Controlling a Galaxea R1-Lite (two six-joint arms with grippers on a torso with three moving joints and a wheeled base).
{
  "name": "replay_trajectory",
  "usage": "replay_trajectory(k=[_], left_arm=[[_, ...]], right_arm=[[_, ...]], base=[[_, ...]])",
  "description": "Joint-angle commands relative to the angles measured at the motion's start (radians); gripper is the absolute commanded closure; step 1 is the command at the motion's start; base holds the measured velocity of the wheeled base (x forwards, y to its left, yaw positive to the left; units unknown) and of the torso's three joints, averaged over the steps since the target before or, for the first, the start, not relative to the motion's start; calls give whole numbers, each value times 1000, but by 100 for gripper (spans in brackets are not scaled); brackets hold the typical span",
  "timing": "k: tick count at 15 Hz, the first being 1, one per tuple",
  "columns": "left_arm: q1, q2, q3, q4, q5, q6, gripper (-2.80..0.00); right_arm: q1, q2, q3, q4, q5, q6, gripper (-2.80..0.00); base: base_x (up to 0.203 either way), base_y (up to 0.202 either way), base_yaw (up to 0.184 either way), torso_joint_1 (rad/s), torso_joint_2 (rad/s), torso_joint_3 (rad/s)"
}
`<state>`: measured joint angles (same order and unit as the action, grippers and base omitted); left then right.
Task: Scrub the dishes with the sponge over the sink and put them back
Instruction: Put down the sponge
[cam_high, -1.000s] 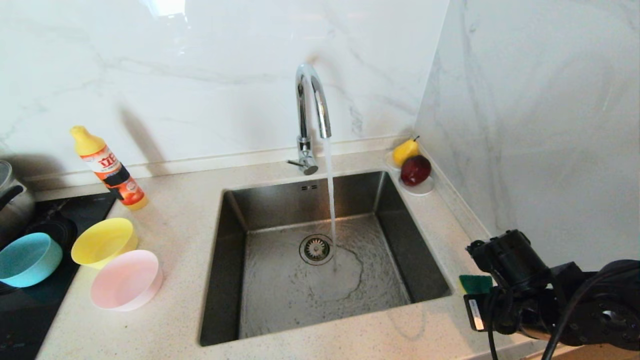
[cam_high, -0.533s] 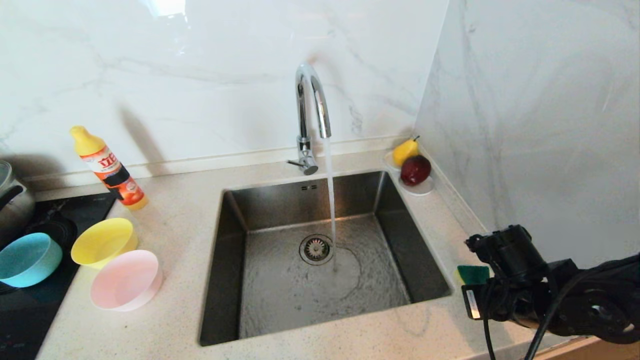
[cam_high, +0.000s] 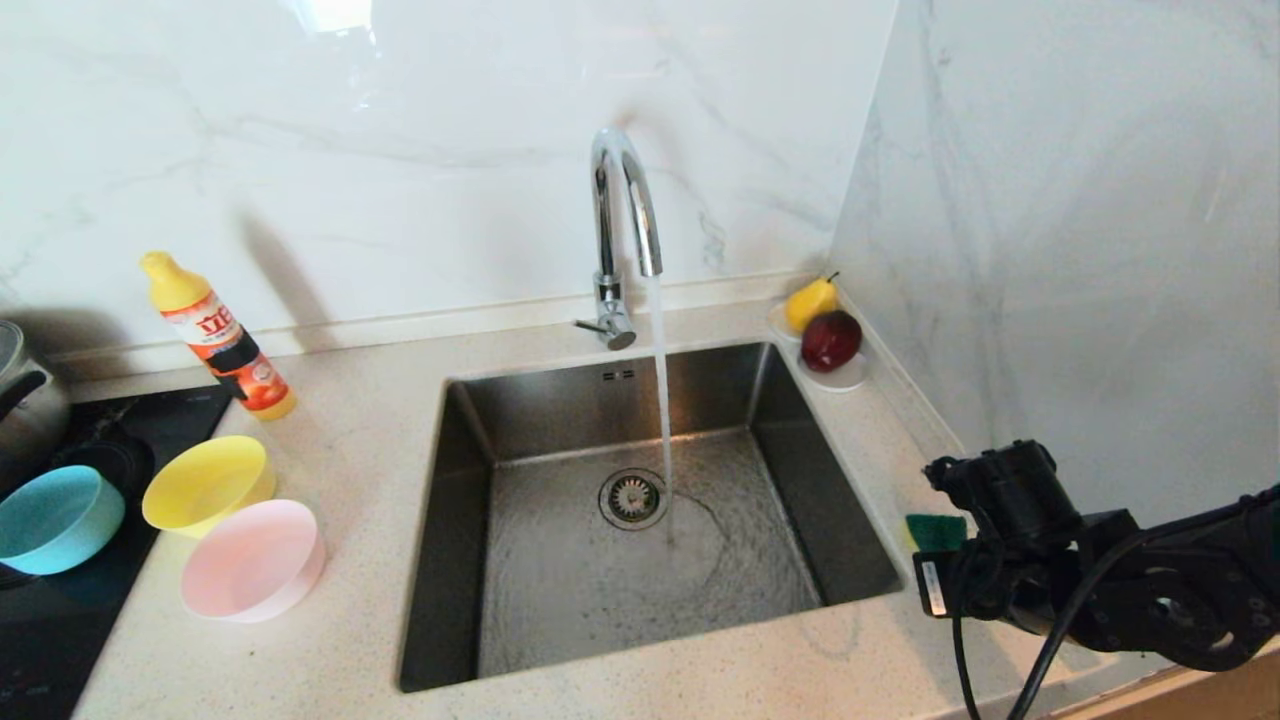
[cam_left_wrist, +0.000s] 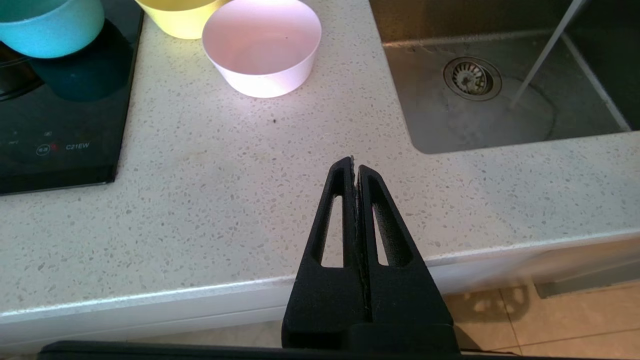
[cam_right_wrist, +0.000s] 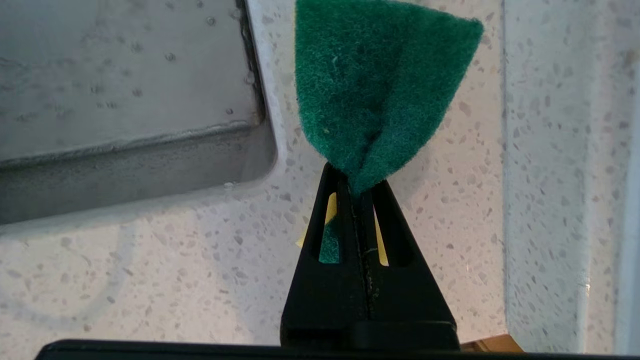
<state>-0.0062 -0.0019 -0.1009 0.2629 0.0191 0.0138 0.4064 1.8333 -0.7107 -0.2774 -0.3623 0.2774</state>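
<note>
Sponge grabbed, bowls waiting

Right pincer (cam_right_wrist: 356, 187) pinches the sponge (cam_right_wrist: 375, 90) above the table right of the sink (cam_high: 640, 560); left pincer (cam_left_wrist: 356, 167) clenched, empty, near the pink bowl (cam_left_wrist: 262, 47).

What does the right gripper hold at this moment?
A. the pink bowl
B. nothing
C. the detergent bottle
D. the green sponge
D: in the right wrist view the right gripper is shut on the sponge, pinching its green face above the counter.
</note>
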Motion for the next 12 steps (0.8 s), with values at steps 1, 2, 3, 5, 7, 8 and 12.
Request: replay_trajectory(k=[1,2,3,5,7,8,12], left_arm=[[0,0,0,1,1,0,0],[0,0,1,1,1,0,0],[0,0,0,1,1,0,0],[0,0,1,1,0,0,0],[0,0,0,1,1,0,0],[0,0,1,1,1,0,0],[0,0,0,1,1,0,0]], right_arm=[[1,20,-3,-7,-1,2,0],[2,28,-3,-14,-1,2,0],[2,32,-4,-20,-1,2,0],[0,37,-4,-31,-1,2,0],[2,43,-2,-32,-3,0,0],[2,43,-3,-32,-3,0,0],[0,41,-1,-34,-7,-20,0]], base=[[0,0,0,0,0,0],[0,0,0,0,0,0],[0,0,0,0,0,0],[0,0,0,0,0,0],[0,0,0,0,0,0],[0,0,0,0,0,0],[0,0,0,0,0,0]])
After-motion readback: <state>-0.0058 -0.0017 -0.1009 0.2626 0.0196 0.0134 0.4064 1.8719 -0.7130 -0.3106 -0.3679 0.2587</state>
